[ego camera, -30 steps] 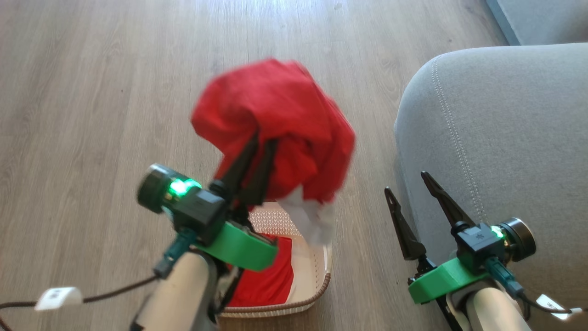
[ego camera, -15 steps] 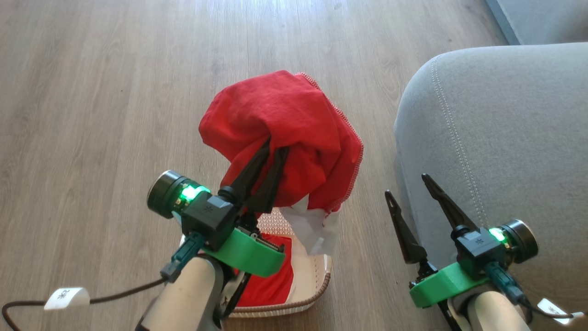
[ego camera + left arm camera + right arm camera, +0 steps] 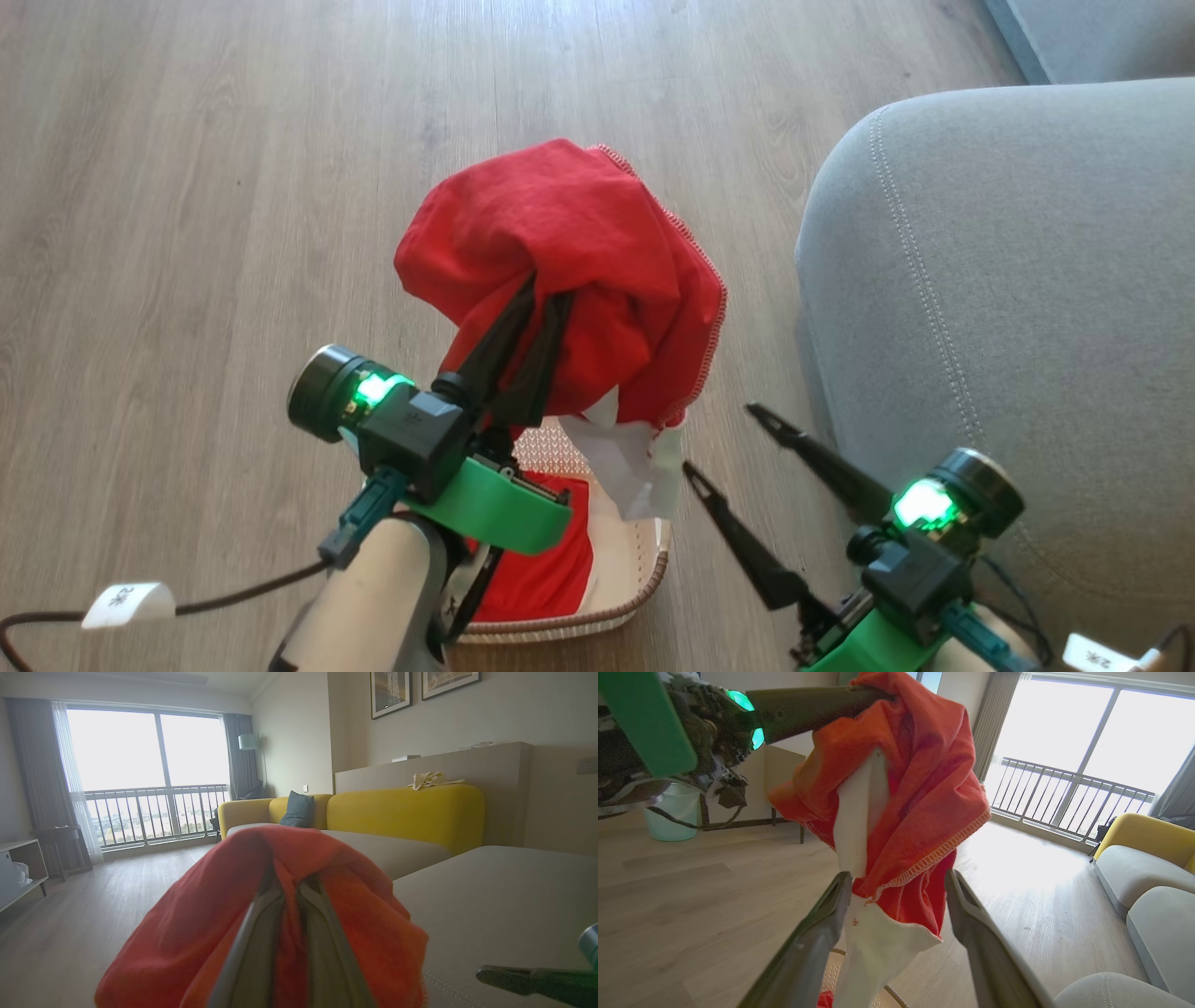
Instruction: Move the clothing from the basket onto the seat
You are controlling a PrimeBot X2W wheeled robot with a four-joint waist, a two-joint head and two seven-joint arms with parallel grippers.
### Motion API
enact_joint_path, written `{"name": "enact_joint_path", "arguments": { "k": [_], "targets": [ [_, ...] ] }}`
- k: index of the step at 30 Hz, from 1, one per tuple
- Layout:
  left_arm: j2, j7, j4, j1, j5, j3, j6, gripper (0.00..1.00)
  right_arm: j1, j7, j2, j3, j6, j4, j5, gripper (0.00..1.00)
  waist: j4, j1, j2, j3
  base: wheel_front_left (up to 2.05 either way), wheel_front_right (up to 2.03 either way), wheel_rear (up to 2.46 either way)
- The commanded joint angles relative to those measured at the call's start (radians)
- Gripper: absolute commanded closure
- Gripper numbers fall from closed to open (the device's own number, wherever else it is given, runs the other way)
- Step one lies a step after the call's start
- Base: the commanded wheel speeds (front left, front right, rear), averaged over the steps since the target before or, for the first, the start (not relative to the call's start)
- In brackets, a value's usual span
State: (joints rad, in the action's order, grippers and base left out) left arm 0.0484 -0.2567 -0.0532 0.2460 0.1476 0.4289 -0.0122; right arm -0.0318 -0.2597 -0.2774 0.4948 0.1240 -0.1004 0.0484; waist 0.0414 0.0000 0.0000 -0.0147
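Note:
My left gripper [image 3: 546, 287] is shut on a bright red garment [image 3: 579, 233], which hangs bunched over its fingers above the basket [image 3: 644, 607]. Its stitched hem and a white patch [image 3: 635, 457] dangle at the lower right. A second red garment [image 3: 546, 569] lies in the cream basket. My right gripper [image 3: 721, 437] stands open just right of the hanging cloth, angled toward it. In the right wrist view the held garment [image 3: 915, 765] hangs between the spread fingers of the right gripper [image 3: 899, 877]. The grey seat [image 3: 1008, 280] is at the right.
Wooden floor [image 3: 187, 187] spreads to the left and ahead. The left wrist view shows a yellow sofa back [image 3: 406, 812] beyond the seat [image 3: 504, 896]. In the right wrist view a pale green bin [image 3: 672, 816] stands by a table leg.
My right gripper has swung left, away from the seat's edge, and now points at the hanging garment. The left gripper holds the garment in almost the same place.

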Motion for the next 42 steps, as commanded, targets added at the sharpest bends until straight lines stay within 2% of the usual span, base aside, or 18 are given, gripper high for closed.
{"name": "enact_joint_path", "arguments": {
  "k": [1, 4, 11, 20, 29, 35, 37, 38, 39, 42],
  "targets": [
    [0.002, -0.005, -0.033, 0.060, -0.010, -0.030, -0.002, 1.00, -0.043, -0.002, -0.007, 0.006, 0.007, -0.035, -0.003, 0.00, -0.001, 0.0000, 0.0000, 0.000, 0.00, 0.00, 0.00],
    [0.002, -0.005, -0.030, 0.058, -0.005, -0.014, 0.003, 1.00, -0.046, -0.002, 0.023, -0.044, 0.007, -0.016, -0.060, 0.00, -0.006, 0.0000, 0.0000, 0.003, 0.00, 0.00, 0.00],
    [0.002, -0.005, -0.024, 0.055, -0.003, 0.025, 0.021, 1.00, -0.061, -0.002, 0.071, -0.072, 0.007, 0.020, -0.116, 0.00, -0.018, 0.0000, 0.0000, 0.012, 0.00, 0.00, 0.00],
    [0.002, -0.005, -0.015, 0.053, -0.029, 0.107, 0.079, 1.00, -0.102, -0.002, 0.107, -0.123, 0.007, 0.082, -0.170, 0.00, -0.037, 0.0000, 0.0000, 0.006, 0.00, 0.00, 0.00],
    [0.002, -0.005, -0.010, 0.064, -0.046, 0.190, 0.118, 1.00, -0.167, -0.002, 0.071, -0.017, 0.007, 0.150, -0.197, 0.00, -0.055, 0.0000, 0.0000, -0.006, 0.00, 0.00, 0.00],
    [0.002, -0.005, 0.000, 0.065, -0.035, 0.218, 0.128, 1.00, -0.200, -0.002, 0.056, 0.050, 0.007, 0.164, -0.184, 0.00, -0.065, 0.0000, 0.0000, -0.007, 0.00, 0.00, 0.00],
    [0.002, -0.005, 0.002, 0.066, -0.029, 0.223, 0.130, 1.00, -0.201, -0.002, 0.066, 0.043, 0.007, 0.170, -0.165, 0.00, -0.069, 0.0000, 0.0000, -0.006, 0.00, 0.00, 0.00],
    [0.002, -0.005, 0.002, 0.066, -0.026, 0.226, 0.130, 1.00, -0.199, -0.002, 0.075, 0.036, 0.007, 0.174, -0.151, 0.63, -0.072, 0.0000, 0.0000, -0.006, 0.00, 0.00, 0.00],
    [0.002, -0.005, 0.002, 0.066, -0.024, 0.228, 0.131, 1.00, -0.199, -0.002, 0.084, 0.029, 0.007, 0.171, -0.137, 1.00, -0.075, 0.0000, 0.0000, -0.006, 0.00, 0.00, 0.00],
    [0.002, -0.005, 0.002, 0.064, -0.020, 0.230, 0.132, 1.00, -0.195, -0.002, 0.108, 0.004, 0.007, 0.159, -0.104, 1.00, -0.082, 0.0000, 0.0000, -0.006, 0.00, 0.00, 0.00]
  ]
}}
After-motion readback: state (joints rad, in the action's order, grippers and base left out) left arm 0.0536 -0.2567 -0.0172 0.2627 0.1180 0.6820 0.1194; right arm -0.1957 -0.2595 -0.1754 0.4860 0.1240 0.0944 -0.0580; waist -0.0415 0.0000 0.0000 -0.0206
